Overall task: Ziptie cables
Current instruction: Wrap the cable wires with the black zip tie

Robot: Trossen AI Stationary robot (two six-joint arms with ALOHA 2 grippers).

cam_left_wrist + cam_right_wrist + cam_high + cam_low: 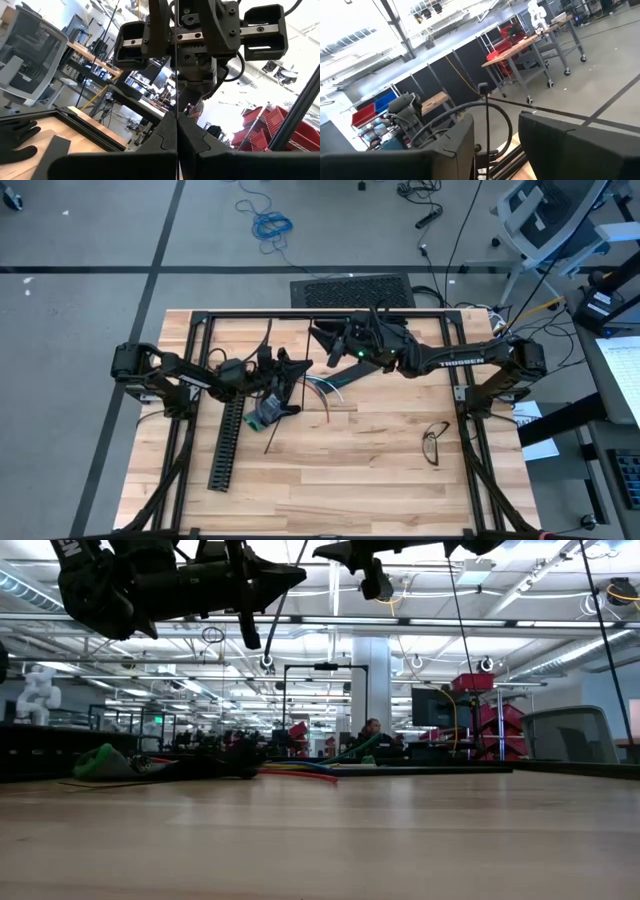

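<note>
- Butcher-block tabletop (pixel 380 470) carries the cables (pixel 322 388), a loose fan of white, red, blue and green wires near its middle, beside a black slotted channel (pixel 228 442).
- Left gripper (pixel 296 370) hangs well above them, fingers (pixel 165 137) pressed together on a thin black zip tie (pixel 176 75).
- Right gripper (pixel 333 340) hovers near the far edge, jaws partly spread around a thin black strand (pixel 486 125).
- Only the high view shows eyeglasses (pixel 435 442) lying on the right.

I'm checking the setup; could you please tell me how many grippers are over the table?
2. The left gripper hangs above the cables, left of the table's centre; the right gripper is beside it, nearer the far edge. None seems hidden.
</note>
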